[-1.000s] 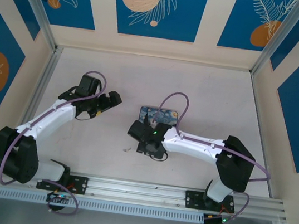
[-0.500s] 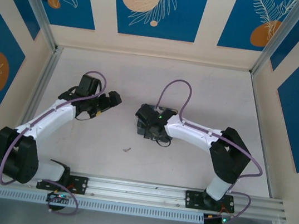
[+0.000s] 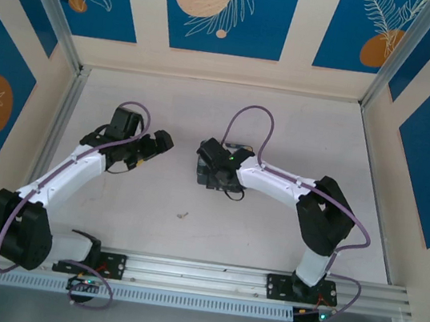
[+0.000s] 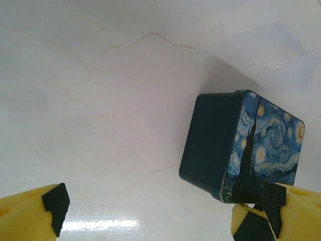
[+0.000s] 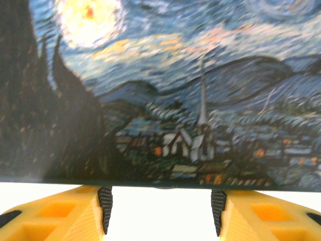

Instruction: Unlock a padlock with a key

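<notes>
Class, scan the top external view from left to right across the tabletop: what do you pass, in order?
left gripper, jaws open → tiny grey metal piece → blue painted tin → right arm's black elbow

Robot test cell, probably lab bench enclosure, not home. Pale tabletop (image 3: 301, 125) boxed in by cream walls with blue floral panels (image 3: 252, 21). Aluminium corner posts (image 3: 51, 3). Slotted metal rail (image 3: 198, 272) along near edge. Two white robot arms (image 3: 68, 170) bolted to rail side by side.
</notes>
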You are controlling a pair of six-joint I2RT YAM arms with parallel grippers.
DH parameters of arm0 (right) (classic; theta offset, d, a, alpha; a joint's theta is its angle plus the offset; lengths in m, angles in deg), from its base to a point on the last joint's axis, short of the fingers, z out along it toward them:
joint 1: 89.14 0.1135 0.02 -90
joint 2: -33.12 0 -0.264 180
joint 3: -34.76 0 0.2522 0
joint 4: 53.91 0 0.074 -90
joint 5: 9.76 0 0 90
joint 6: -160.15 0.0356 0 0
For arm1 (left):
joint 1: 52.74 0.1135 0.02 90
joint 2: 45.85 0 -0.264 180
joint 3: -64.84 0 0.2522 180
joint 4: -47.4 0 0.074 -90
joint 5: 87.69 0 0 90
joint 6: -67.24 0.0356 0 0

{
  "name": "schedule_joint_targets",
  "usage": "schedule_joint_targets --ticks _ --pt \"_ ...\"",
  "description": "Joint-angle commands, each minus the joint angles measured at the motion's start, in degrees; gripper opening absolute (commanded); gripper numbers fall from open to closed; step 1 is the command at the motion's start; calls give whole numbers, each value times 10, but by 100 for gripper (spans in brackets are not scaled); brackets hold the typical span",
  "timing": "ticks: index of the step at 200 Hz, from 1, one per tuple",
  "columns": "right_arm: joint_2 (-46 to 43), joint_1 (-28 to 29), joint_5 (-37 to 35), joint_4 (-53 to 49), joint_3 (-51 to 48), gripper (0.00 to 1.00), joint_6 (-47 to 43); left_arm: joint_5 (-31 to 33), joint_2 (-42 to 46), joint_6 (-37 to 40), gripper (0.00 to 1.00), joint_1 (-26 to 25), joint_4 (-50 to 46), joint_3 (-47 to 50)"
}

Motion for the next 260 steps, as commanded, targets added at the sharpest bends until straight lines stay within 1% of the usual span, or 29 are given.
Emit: schedule_joint_targets --ticks 1,27,56,82,117,163,260 --pt "-43 40 9 -18 11 57 6 11 13 6 100 9 -15 -3" --pt "-47 92 34 -46 20 57 65 18 7 14 100 9 -17 -9" --pt "-17 133 59 -55 31 56 170 20 -7 26 100 19 -24 -25" --pt "20 157 58 -63 51 55 244 17 -14 33 100 33 -26 -32" --pt "55 163 79 -43 51 55 308 9 -11 32 100 49 -17 -27" --pt "95 172 83 -39 73 54 343 -4 -7 29 100 54 -7 -17" --pt "165 171 111 -39 127 51 350 -17 -4 30 100 54 8 2"
